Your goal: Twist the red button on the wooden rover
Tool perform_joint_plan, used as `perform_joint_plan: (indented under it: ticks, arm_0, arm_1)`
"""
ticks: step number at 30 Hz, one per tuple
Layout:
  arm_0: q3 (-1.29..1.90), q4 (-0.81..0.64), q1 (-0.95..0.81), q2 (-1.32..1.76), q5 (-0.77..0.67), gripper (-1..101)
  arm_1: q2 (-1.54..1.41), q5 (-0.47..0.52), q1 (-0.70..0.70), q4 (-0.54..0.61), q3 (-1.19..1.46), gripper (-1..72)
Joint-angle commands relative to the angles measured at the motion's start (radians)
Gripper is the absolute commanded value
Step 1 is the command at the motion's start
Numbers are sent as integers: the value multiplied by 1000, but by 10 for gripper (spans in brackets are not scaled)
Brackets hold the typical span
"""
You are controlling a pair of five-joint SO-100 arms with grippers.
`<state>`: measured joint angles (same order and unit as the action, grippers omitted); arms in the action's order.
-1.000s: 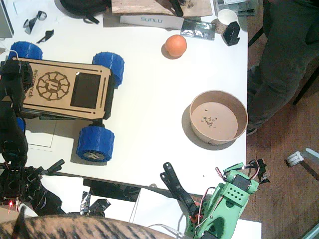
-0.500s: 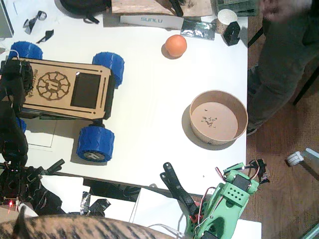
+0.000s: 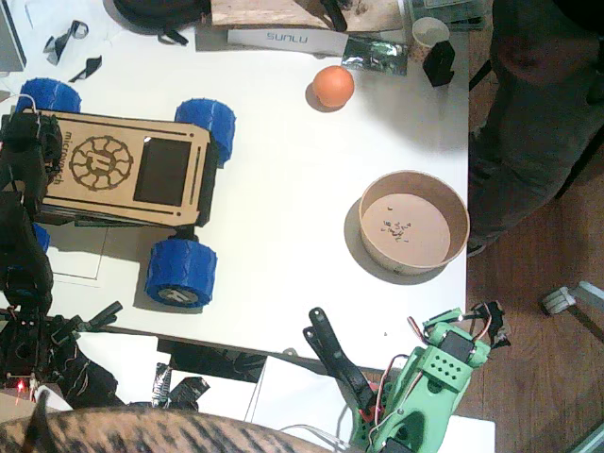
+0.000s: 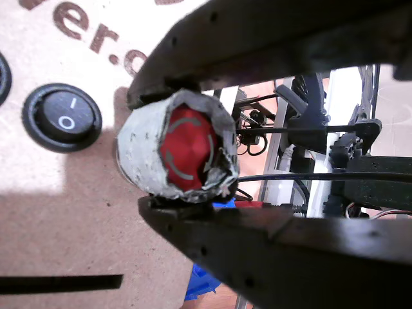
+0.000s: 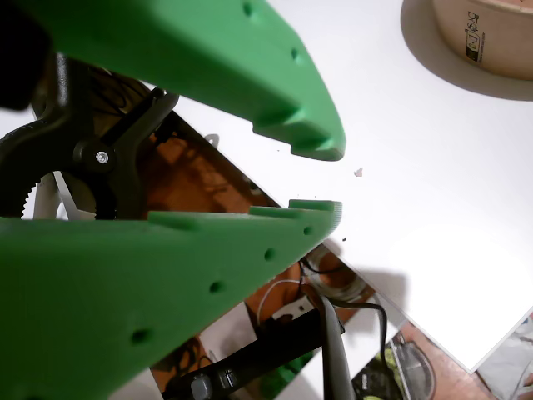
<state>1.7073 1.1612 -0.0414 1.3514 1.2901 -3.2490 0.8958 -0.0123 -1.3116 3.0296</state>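
Note:
The wooden rover (image 3: 123,170) lies flat at the table's left, with its blue wheels (image 3: 179,272) at the corners. My left gripper (image 3: 24,142), the black one, is at the rover's left end and hides the button in the fixed view. In a wrist view the red button (image 4: 187,151) with its rough silvery rim sits between the two black jaws, and the left gripper (image 4: 161,151) is shut on it. A black rocker switch (image 4: 62,117) is beside it on the plywood (image 4: 71,219). My right gripper (image 5: 321,179), the green one, rests at the front edge, a narrow gap between its jaws and nothing in it.
A brown bowl (image 3: 413,222) stands right of centre and an orange ball (image 3: 332,86) at the back. A person (image 3: 538,113) stands by the table's right edge. A black clamp (image 3: 332,359) and clutter lie along the front edge by the green arm (image 3: 434,377).
The person at the right has shifted a little. The left gripper stays closed on the button, and neither arm has visibly moved.

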Motion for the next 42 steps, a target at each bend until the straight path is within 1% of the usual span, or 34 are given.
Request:
perform_joint_plan:
  ticks: [1,8,11,19,25,26,30,32,39,42]
  arm_0:
    - [-41,23,-144,54,29,-2]
    - [-41,46,-144,84,26,81]
    - [-41,23,-146,84,26,88]
    - [-41,44,-140,101,23,224]
    - [-41,75,-144,115,23,252]
    - [-41,86,-144,120,23,271]
    - [-41,109,-144,149,23,267]
    - [-41,126,-144,173,23,249]
    - [-29,210,-144,357,23,96]
    - [-29,288,-133,442,15,33]
  arm_1:
    - [-2,9,-3,-6,-5,25]
    - [-2,9,-3,-6,-5,25]
    - [-2,9,-3,-6,-5,25]
    - [-2,9,-3,-6,-5,25]
    - [-2,9,-3,-6,-5,25]
    - [-2,9,-3,-6,-5,25]
    - [-2,9,-3,-6,-5,25]
    - [-2,9,-3,-6,-5,25]
    - [-2,9,-3,-6,-5,25]
    - [-2,9,-3,-6,-5,25]
